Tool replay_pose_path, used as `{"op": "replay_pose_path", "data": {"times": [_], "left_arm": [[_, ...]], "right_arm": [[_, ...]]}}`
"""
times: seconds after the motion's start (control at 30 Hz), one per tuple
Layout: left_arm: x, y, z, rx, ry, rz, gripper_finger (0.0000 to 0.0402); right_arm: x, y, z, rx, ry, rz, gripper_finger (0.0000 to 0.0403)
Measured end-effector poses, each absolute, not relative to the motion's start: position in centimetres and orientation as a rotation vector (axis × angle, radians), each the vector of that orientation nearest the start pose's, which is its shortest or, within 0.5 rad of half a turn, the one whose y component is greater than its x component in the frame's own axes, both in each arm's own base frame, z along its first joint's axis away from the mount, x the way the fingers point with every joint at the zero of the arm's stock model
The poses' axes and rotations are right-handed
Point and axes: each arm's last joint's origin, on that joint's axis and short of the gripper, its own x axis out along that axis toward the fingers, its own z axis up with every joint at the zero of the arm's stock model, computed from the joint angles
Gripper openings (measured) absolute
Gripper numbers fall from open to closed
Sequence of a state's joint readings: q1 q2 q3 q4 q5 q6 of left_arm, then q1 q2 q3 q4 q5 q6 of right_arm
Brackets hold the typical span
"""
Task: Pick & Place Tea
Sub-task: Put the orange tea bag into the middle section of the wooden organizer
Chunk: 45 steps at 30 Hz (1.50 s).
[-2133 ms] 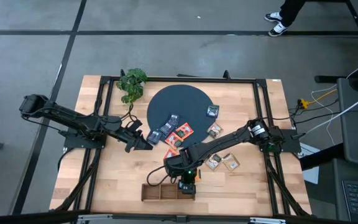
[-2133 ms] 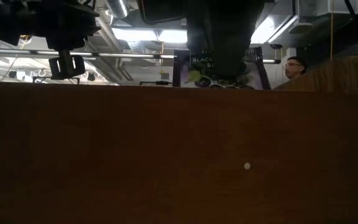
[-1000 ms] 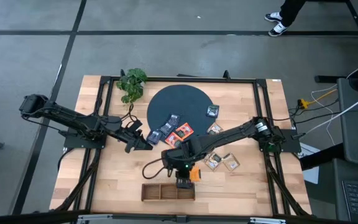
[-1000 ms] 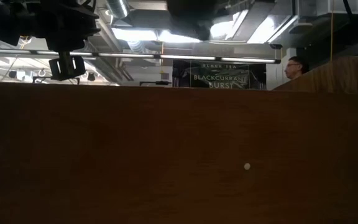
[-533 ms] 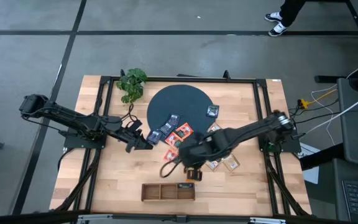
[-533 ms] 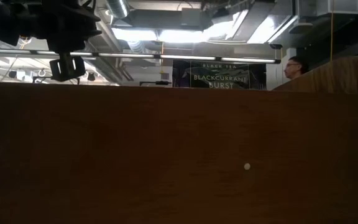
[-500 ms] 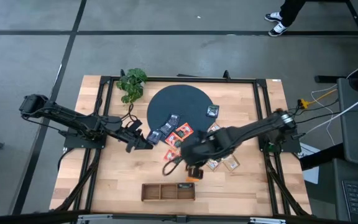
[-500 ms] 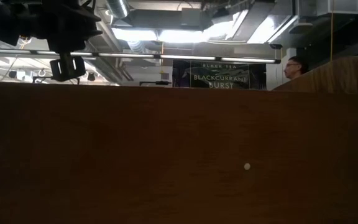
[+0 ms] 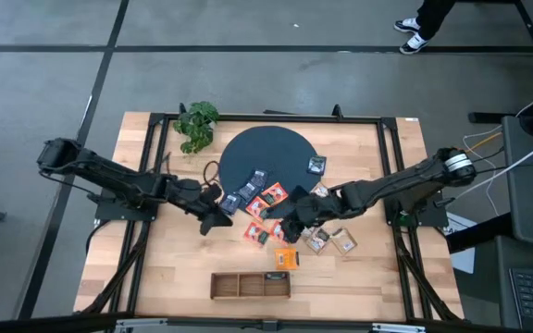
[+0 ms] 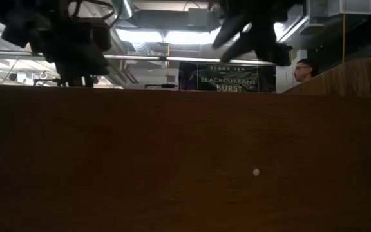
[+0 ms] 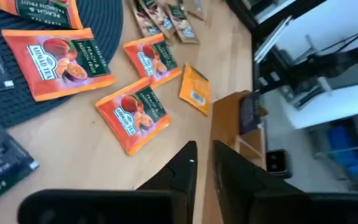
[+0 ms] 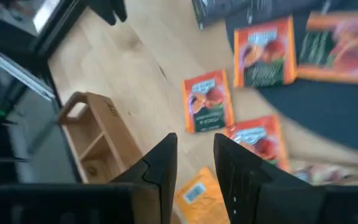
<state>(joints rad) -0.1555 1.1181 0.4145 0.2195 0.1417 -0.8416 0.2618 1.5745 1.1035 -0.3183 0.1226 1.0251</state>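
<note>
1 dark sachet [image 10: 230, 77] seems to stand in the wooden tray [image 9: 234, 285]. About 10 others lie on the mat [image 9: 266, 148] and the table [image 9: 155, 259] beyond, with an orange sachet [image 9: 287, 257] just beside the tray. The left gripper [image 9: 213, 222] and right gripper [image 9: 290, 222] hover there, fingers slightly parted and empty.
</note>
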Motion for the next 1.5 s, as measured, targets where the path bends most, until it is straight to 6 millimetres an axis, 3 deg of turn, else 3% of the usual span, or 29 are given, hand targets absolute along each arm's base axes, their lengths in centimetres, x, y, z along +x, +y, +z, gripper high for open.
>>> {"op": "replay_pose_path", "data": {"times": [0.17, 0.3, 0.6, 1.07, 1.3, 1.5], "left_arm": [[22.8, -4.0, 17.8, -0.790, 0.622, -0.055, 0.0020], [24.3, -4.2, 17.3, -0.749, 0.652, -0.053, 0.0003], [27.2, -4.8, 14.2, -0.758, 0.798, -0.005, 0.0003], [28.2, -6.0, 10.1, -0.855, 0.955, 0.060, 0.0003], [28.3, -6.0, 10.6, -0.851, 0.919, 0.036, 0.0003], [28.2, -6.3, 12.7, -0.792, 0.836, -0.023, 0.0003]], "right_arm": [[32.2, 7.4, 21.2, 0.986, 0.706, -0.273, 0.0108], [32.0, 6.9, 20.4, 1.050, 0.684, -0.298, 0.0108], [33.0, 6.5, 19.4, 1.135, 0.703, -0.334, 0.0108], [34.2, 6.9, 16.2, 1.214, 0.836, -0.297, 0.0108], [34.3, 6.3, 16.2, 1.224, 0.840, -0.294, 0.0108], [34.3, 6.3, 16.2, 1.202, 0.846, -0.278, 0.0108]]}}
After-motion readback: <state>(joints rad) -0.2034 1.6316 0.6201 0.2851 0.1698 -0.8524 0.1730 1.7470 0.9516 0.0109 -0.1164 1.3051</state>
